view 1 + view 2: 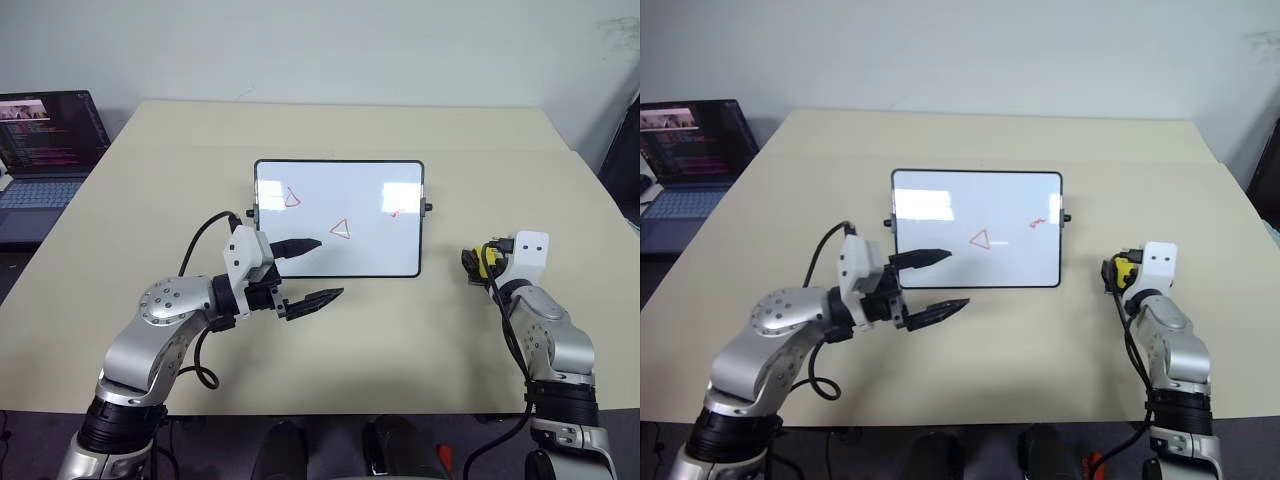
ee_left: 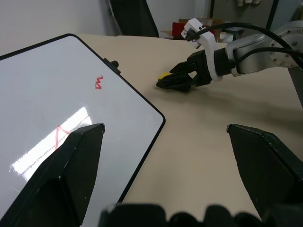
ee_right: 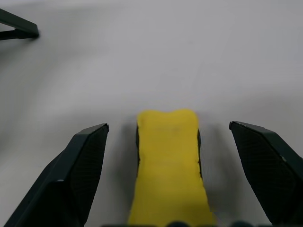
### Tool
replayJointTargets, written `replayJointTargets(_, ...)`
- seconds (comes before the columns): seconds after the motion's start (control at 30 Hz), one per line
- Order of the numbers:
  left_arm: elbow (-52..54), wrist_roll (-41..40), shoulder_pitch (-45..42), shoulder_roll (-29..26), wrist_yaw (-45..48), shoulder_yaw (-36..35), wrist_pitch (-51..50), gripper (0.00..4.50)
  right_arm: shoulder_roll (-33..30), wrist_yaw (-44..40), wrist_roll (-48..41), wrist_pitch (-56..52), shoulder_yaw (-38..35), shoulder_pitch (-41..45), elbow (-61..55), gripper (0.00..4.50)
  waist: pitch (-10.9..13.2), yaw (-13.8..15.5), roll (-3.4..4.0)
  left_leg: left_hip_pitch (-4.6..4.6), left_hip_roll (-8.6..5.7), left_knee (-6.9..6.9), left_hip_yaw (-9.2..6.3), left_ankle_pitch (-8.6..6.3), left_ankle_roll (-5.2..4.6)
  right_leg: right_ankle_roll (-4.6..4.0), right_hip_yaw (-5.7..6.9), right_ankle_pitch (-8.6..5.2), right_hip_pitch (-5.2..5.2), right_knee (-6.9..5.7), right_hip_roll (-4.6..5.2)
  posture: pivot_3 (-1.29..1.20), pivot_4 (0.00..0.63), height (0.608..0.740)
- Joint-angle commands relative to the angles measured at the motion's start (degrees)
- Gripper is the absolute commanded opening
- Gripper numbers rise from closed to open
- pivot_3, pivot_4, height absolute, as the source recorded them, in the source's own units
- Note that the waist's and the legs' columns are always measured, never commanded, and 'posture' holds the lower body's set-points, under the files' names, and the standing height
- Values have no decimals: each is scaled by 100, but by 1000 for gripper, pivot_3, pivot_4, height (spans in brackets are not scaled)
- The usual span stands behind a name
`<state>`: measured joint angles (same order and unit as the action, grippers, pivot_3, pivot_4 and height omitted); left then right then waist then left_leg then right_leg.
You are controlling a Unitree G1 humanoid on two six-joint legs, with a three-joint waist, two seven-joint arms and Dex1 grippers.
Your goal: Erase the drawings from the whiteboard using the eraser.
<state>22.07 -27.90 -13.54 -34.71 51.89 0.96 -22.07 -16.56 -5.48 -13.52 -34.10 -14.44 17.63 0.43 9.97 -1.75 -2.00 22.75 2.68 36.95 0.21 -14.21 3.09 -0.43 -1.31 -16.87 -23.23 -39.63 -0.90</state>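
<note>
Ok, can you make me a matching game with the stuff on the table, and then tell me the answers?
Things:
1. eraser
2. whiteboard
3. laptop
4. left gripper

Descriptions:
A. open, one finger over the board's near left corner
B. yellow, lying between the open fingers of the right gripper
C. beside the table's far left edge, screen lit
D. in the middle of the table, red drawings on it

Pairs: 1-B, 2-D, 3-C, 4-A

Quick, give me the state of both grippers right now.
Left gripper: open, holding nothing, beside the whiteboard.
Right gripper: open, with the eraser between its fingers, not clamped.
</note>
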Motion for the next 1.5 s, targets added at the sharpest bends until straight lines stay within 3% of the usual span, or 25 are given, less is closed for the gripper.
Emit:
replayJointTargets(0.03, 251, -40, -5, -1, -32, -13, 30, 4500, -37, 74, 16, 160, -121, 161, -44, 4306, 0, 0, 0, 0, 0, 0, -1, 0, 0, 0, 0, 0, 0, 0, 0, 0, 150, 740)
replayJointTargets(0.87, 319, -28, 114, -15, -110, -4, 56, 4500, 181, 27, 121, 641, -10, 29, 132, 4306, 0, -2, 0, -1, 1, 0, -1, 0, 0, 0, 0, 0, 0, -1, 0, 0, 150, 740)
replayJointTargets(1.03, 312, -26, 120, -4, -118, -7, 78, 4500, 124, 51, 48, 136, 16, 73, -15, 4306, 0, -2, 0, -1, 1, 0, -1, 0, 0, 0, 0, 0, 0, -1, 0, 0, 150, 740)
replayJointTargets(1.23, 268, 22, 123, 51, -147, 43, 135, 4500, -343, -92, -42, -1014, 3, 406, -296, 4306, 0, 4, 0, -1, 1, 1, -1, 0, 0, 0, -1, 0, 0, -3, 1, 0, 150, 740)
replayJointTargets(1.5, 206, 98, 102, 183, -173, 136, 203, 4500, -1132, -583, -14, -1427, 54, 827, -5, 4306, 0, 0, 1, 1, -4, 0, -1, 0, -1, 0, 2, 0, 0, 3, -2, 0, 150, 740)
